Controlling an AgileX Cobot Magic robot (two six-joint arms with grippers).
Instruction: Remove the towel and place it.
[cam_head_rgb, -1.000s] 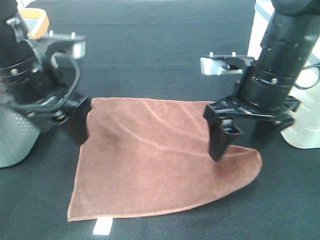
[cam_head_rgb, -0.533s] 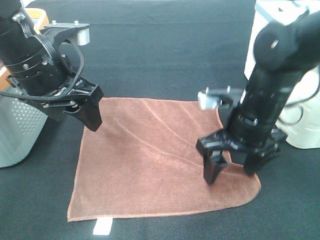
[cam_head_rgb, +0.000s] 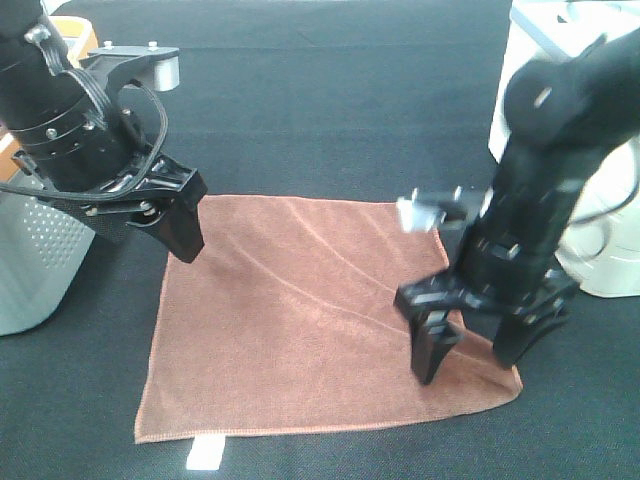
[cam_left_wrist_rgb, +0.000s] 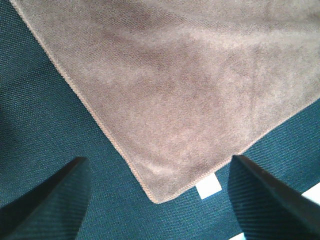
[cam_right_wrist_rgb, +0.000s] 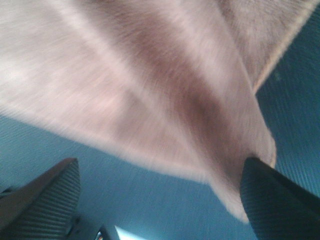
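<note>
While lying flat, towel: fuzzy reddish-brown square, stitched hem.
Left gripper: jaws spread.
Right gripper: jaws spread astride lower-right corner.

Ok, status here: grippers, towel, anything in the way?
Left gripper open over towel far-left corner. Right gripper open, jaws low at near-right corner. Towel spread flat, ungrasped. Nothing else on it.

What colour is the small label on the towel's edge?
The label is white on the reddish-brown towel; clearest in left wrist view.
</note>
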